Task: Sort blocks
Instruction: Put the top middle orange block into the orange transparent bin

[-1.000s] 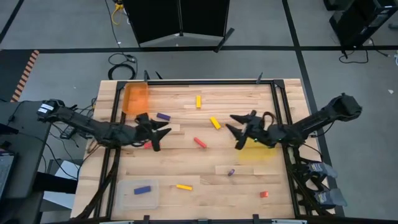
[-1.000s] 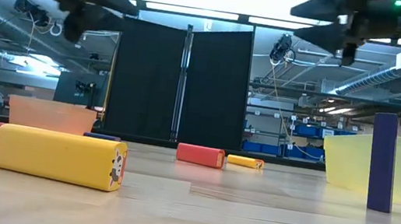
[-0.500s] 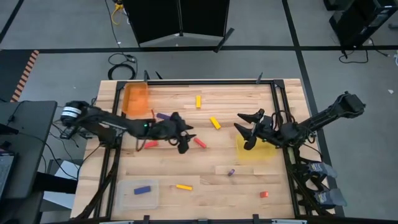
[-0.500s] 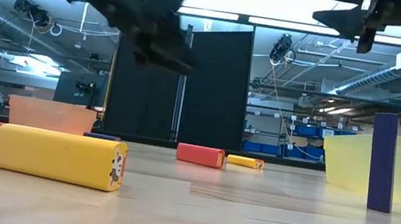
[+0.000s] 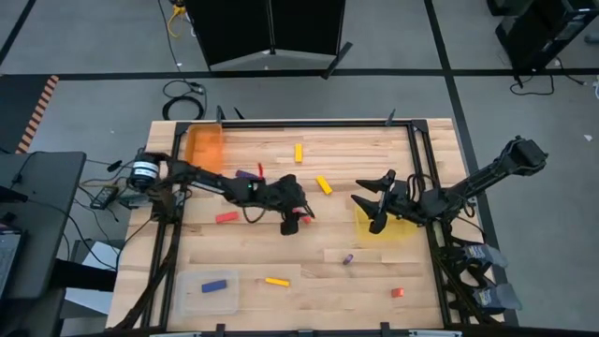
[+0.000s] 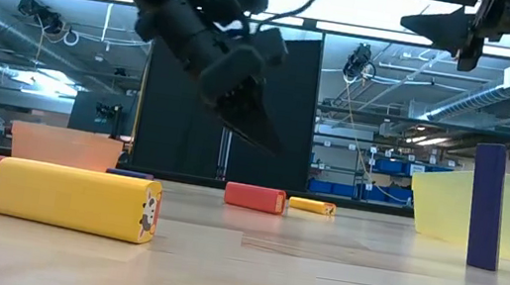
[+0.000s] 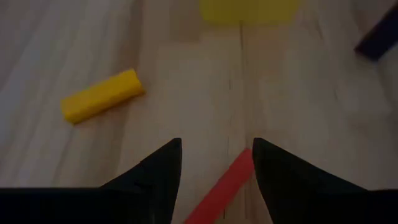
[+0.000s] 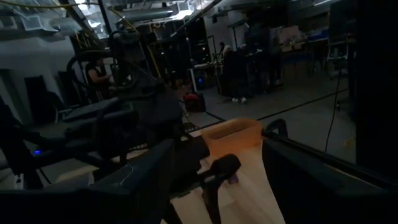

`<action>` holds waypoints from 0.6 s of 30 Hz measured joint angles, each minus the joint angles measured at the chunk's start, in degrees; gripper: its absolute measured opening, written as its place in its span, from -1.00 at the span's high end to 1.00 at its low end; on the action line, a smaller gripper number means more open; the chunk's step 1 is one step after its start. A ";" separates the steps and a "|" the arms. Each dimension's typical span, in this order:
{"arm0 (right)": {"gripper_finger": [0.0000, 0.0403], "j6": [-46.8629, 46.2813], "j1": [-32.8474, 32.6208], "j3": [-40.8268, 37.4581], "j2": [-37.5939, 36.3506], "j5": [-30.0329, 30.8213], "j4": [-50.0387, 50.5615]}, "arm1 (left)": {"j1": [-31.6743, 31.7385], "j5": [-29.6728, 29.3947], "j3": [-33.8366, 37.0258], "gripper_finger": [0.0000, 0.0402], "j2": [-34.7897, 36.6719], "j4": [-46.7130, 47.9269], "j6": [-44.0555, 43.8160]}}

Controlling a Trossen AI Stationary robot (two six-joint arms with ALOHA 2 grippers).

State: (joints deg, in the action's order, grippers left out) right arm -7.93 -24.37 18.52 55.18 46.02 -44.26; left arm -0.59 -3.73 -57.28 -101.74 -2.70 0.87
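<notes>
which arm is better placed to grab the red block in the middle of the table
Left. The left gripper is open with the red block lying between its fingers. The right gripper hangs open over by the yellow tray, farther off.

Red block (image 7: 222, 189) partly behind left end effector (image 7: 214, 163) fingers, lower end cut off.

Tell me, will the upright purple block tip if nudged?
Probably. The purple block stands on its small end, tall and narrow, so a sideways nudge likely topples it. Its flat faces suggest it would slide, not roll, once down.
</notes>
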 joint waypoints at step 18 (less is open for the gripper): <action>-0.26 -0.06 -0.05 0.02 0.04 -0.04 1.18 | 0.16 1.47 -13.85 -0.21 -10.19 22.15 7.09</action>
State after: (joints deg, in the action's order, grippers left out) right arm -7.99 -24.43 18.54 55.22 45.98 -43.07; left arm -0.43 -2.26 -71.13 -111.93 19.45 7.97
